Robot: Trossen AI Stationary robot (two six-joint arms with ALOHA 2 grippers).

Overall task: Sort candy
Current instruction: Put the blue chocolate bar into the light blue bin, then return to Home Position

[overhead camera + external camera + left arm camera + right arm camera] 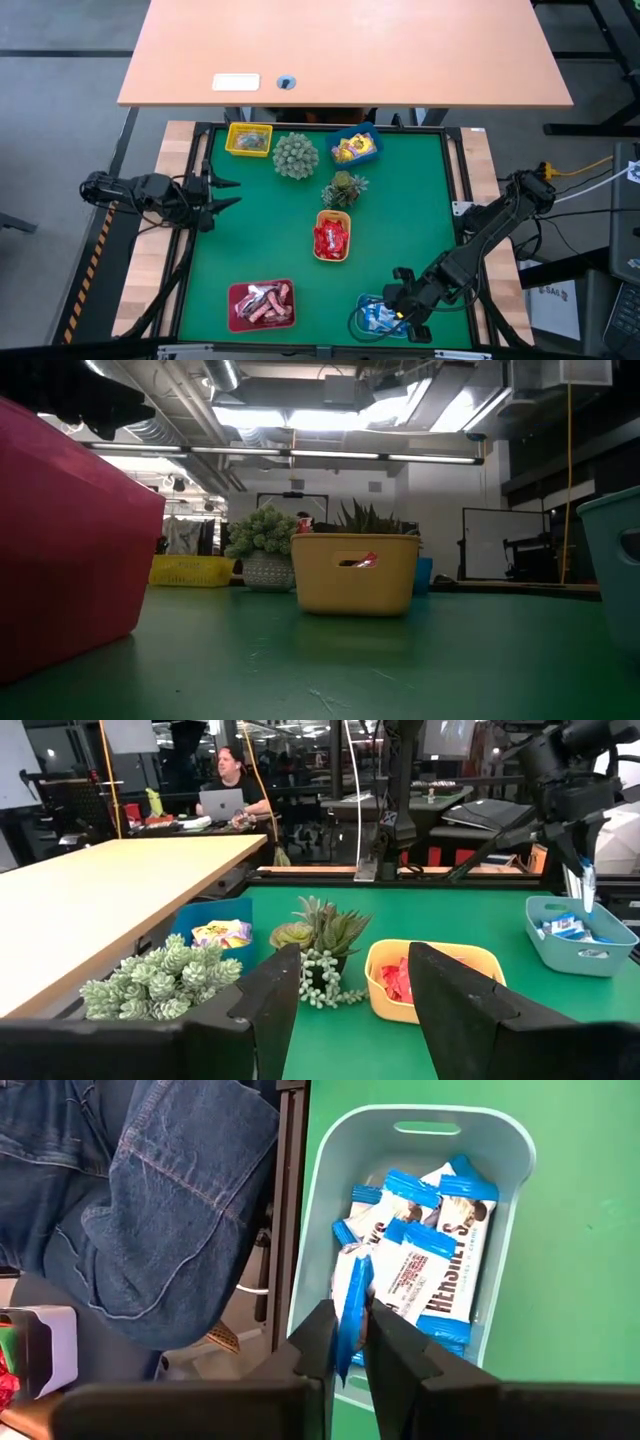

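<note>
While the right hand (349,1342) hovers over the pale tray (508,1230), it pinches a blue-white candy (352,1305).

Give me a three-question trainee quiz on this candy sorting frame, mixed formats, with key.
1. True or false: the right gripper is shut on a blue-white candy above the pale blue tray.
2. Which tray holds the red candies? A) the yellow tray at the back B) the orange tray in the middle C) the dark red tray at the front
3. Fill in: the left gripper waits at the mat's left edge with its fingers ____.

Key: 1 true; 2 B; 3 open
</note>
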